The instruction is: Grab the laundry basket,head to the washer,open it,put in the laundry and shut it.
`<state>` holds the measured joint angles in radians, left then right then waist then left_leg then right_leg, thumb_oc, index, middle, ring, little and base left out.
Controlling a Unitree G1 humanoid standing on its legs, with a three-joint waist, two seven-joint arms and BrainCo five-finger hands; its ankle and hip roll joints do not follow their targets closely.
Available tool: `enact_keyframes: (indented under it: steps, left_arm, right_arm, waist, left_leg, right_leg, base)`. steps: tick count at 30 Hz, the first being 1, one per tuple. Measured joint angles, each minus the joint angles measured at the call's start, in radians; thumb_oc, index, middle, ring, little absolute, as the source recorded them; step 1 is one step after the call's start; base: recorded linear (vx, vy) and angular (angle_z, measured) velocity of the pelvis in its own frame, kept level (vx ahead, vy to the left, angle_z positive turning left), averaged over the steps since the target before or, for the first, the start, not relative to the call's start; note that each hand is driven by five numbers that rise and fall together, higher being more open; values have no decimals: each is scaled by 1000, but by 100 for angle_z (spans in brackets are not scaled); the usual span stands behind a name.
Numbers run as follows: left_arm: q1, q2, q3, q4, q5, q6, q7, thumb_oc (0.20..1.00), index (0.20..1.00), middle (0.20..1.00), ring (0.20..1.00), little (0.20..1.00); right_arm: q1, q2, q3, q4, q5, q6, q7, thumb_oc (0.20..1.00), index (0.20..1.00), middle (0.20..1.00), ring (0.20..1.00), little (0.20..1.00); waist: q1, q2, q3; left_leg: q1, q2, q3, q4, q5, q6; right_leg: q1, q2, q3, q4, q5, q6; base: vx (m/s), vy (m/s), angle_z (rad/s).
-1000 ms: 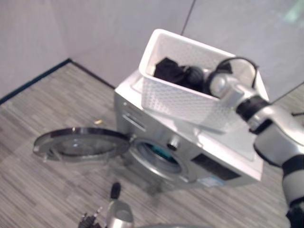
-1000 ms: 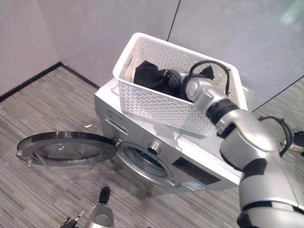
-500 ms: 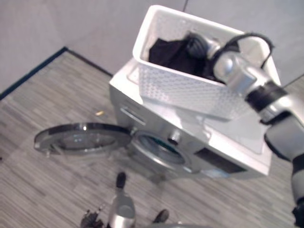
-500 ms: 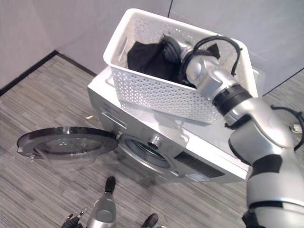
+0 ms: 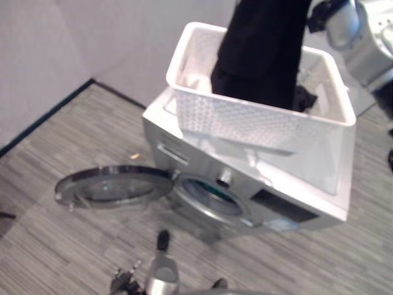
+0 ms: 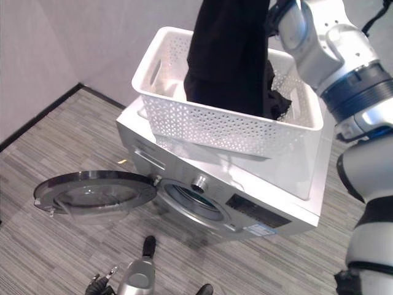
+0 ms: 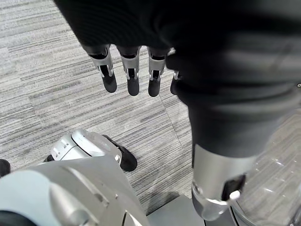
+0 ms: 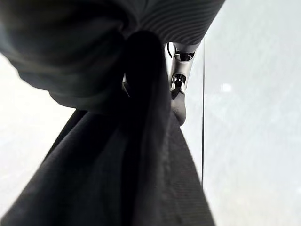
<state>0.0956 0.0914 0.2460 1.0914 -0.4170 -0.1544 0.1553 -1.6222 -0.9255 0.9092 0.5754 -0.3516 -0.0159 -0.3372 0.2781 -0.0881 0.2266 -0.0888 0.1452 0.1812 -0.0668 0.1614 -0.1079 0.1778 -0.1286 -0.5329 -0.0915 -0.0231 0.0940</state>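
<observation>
The white perforated laundry basket [image 6: 221, 126] stands on top of the silver washer [image 6: 279, 178]. A black garment [image 6: 228, 55] hangs in a long fold above the basket, its lower end still inside, with more dark laundry [image 6: 279, 104] beside it. My right hand [image 6: 280, 11] is high over the basket and shut on the garment's top; the right wrist view has its fingers [image 8: 181, 89] pinching the black cloth [image 8: 117, 179]. The washer's round door [image 6: 95, 193] is swung wide open to the left of the drum opening [image 6: 190, 203]. My left hand [image 7: 130, 70] hangs low over the floor, fingers straight.
Grey striped floor [image 5: 55, 147] lies in front of and left of the washer. Pale walls [image 5: 123, 37] meet in a corner behind it, with a dark baseboard [image 5: 43, 117] along the left wall. The open door juts out over the floor at low height.
My right hand has risen out of the basket, pulling the black garment up with it. The left hand stays low. The view has shifted slightly.
</observation>
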Motion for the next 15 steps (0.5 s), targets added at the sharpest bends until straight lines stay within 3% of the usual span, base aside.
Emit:
enact_keyframes:
  steps: [8, 10, 13, 15]
  left_arm:
    - [6, -2, -9, 7, -8, 0, 18, 1000, 1000, 1000, 1000, 1000]
    - [4, 0, -29, 11, -19, -1, 19, 1000, 1000, 1000, 1000, 1000]
    - [18, 8, -28, 31, -21, -10, 22, 1000, 1000, 1000, 1000, 1000]
    - [34, 28, -25, 49, -30, -13, 43, 1000, 1000, 1000, 1000, 1000]
  right_arm:
    - [-209, -79, 189, 145, -89, 24, -128, 200, 200, 200, 200, 200]
    - [-357, -71, 437, 255, -96, 19, -153, 200, 200, 200, 200, 200]
    - [-432, -20, 495, 376, -100, 15, -191, 200, 200, 200, 200, 200]
    - [-428, 24, 482, 446, -97, 13, -200, 200, 200, 200, 200, 200]
  waist:
    - [6, 14, -9]
    - [4, 29, -21]
    - [3, 29, -59]
    - [-15, 2, -86]
  left_leg:
    - [3, -13, -2, -2, 3, 4]
    - [5, -13, -7, -2, 3, 5]
    - [12, -12, -8, -6, 3, 5]
    - [24, -15, -9, -16, 6, 5]
  right_leg:
    - [6, -11, -10, 6, 2, 3]
    - [14, -12, -19, 5, 2, 4]
    - [18, -13, -19, 1, 1, 4]
    - [26, -9, -18, 6, -2, 5]
  base:
    - [-3, 1, 2]
    - [-13, 8, 11]
    - [-4, 2, 2]
    - [64, -27, -2]
